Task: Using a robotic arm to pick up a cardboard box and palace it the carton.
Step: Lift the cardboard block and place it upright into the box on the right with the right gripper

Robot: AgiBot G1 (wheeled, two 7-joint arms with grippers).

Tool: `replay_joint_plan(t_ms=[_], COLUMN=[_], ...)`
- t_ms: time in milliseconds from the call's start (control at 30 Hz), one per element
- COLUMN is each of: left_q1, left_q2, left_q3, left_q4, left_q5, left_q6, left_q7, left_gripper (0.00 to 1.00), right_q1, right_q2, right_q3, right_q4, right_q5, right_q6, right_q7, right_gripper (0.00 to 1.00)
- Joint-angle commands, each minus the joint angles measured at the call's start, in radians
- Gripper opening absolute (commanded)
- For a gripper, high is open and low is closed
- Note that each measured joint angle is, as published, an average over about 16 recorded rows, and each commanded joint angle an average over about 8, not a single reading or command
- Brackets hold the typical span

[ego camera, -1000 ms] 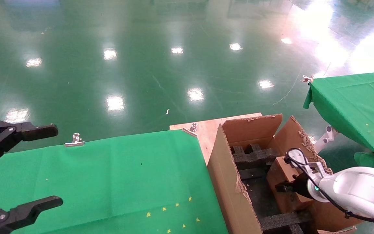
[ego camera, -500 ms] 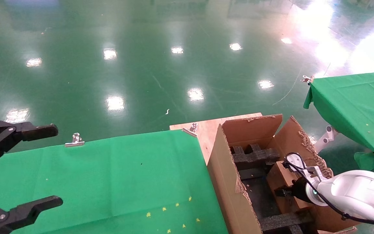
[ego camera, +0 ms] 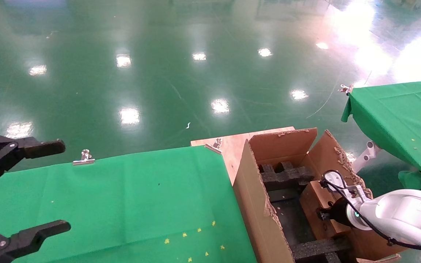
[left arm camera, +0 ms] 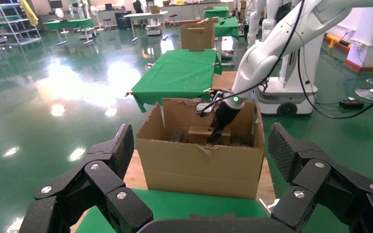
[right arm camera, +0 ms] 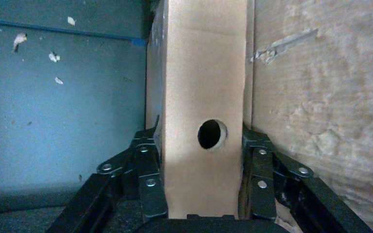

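The robotic arm (ego camera: 404,213), white with a green-lit ring, reaches into the carton (ego camera: 256,197) from the right. My right gripper (ego camera: 323,214) is opening around the cardboard box (ego camera: 314,199), low between the black foam inserts (ego camera: 285,175). In the right wrist view the cardboard box (right arm camera: 204,73) shows its round hole, with a finger (right arm camera: 148,165) on each side of my right gripper (right arm camera: 201,141). The left wrist view shows the carton (left arm camera: 199,165), the cardboard box (left arm camera: 198,135) and the robotic arm (left arm camera: 272,43). My all-black left gripper (ego camera: 64,186) hangs open at the far left.
A green-clothed table (ego camera: 122,197) lies in front, touching the carton's left wall. The carton stands on a plywood board (ego camera: 232,144). A second green table (ego camera: 404,117) stands at the right. Metal clips (ego camera: 84,157) hold the cloth. Glossy green floor lies beyond.
My right gripper has opened slightly in the carton with the cardboard box. The left arm has not moved.
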Motion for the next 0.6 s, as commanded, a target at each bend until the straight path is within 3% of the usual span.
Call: replay_joint_plan(t_ms=[33, 333, 600], left_q1=[0.0, 0.0, 0.0], left_q2=[0.0, 0.0, 0.0], left_q3=[0.0, 0.0, 0.0], left_q4=[0.0, 0.0, 0.0], left_q5=[0.0, 0.0, 0.0], left_q6=[0.0, 0.0, 0.0], left_q7=[0.0, 0.0, 0.0], left_gripper=[1.0, 1.0, 1.0], right_q1=[0.004, 0.061, 0.196], right_q2=[0.003, 0.048, 0.119], right_q3=[0.001, 0.021, 0.073], right_q4=[0.003, 0.064, 0.2], right_q5=[-0.001, -0.015, -0.039], right_q6=[-0.004, -0.011, 0.025], right_q7=[0.0, -0.014, -0.09], right_gripper=[1.0, 1.0, 1.0])
